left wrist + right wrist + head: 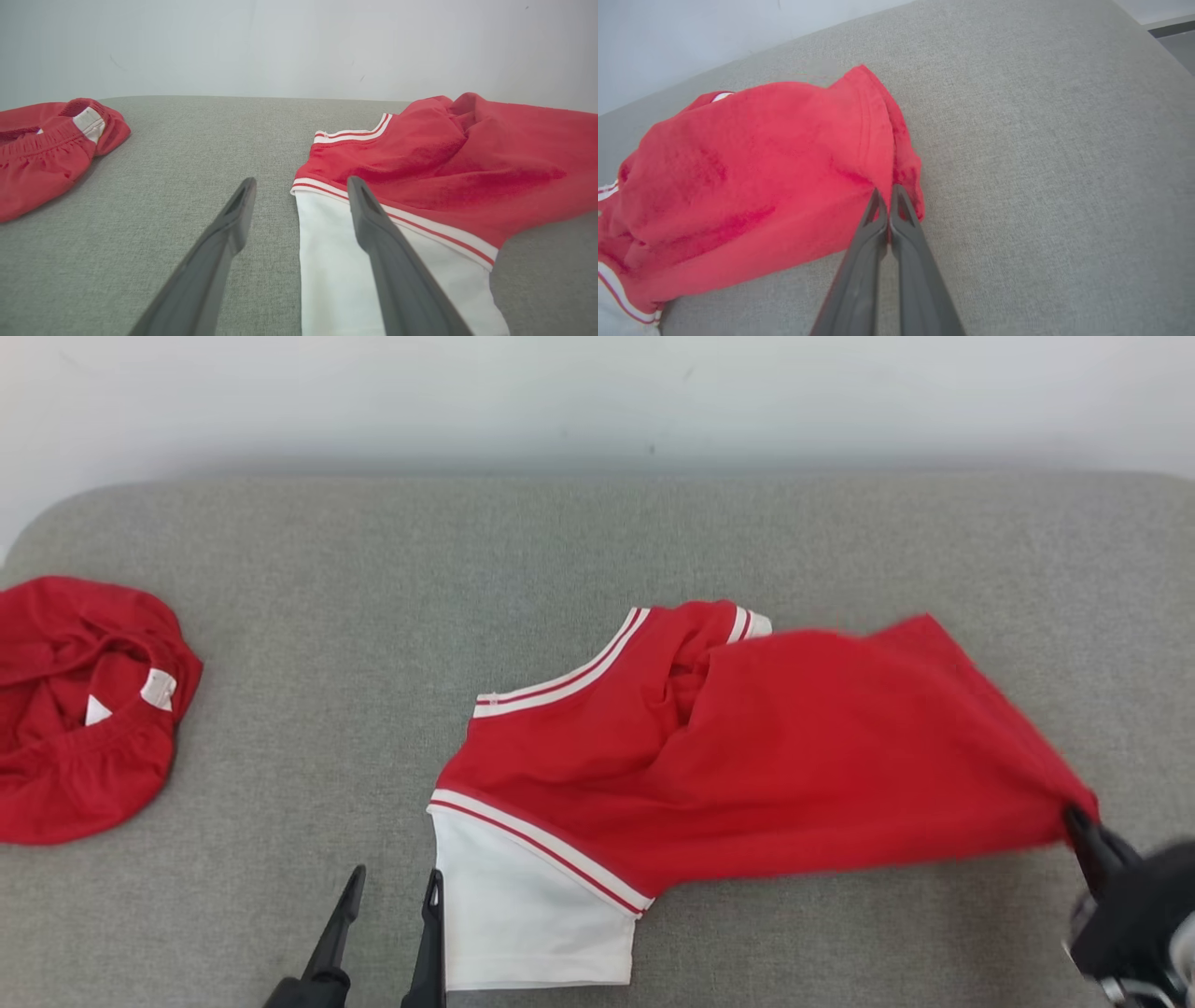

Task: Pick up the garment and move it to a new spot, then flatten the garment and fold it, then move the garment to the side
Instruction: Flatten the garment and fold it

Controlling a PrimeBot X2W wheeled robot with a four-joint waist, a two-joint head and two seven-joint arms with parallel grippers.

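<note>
While pinched at one red hem corner: garment [747, 747] [467, 163] [761, 186], a red short-sleeved top with white-and-red striped trim and a white sleeve at its near left end. Laid across the middle and right of the grey padded surface [373, 569], red body drawn out toward the right.

Right gripper [1074, 817] [887, 196]: low at the right of the head view, fingers pressed together on that hem corner, cloth caught between the tips.

Left gripper [395, 877] [301, 182]: low and left of centre in the head view, fingers spread apart, nothing between them. Right finger over the left edge of the white sleeve, left finger over bare surface; contact with the cloth not discernible.

Second red piece [84, 709] [42, 144]: crumpled, gathered band and white labels showing, at the far left edge of the surface, well apart from the top.

Pale wall [597, 392] behind.
</note>
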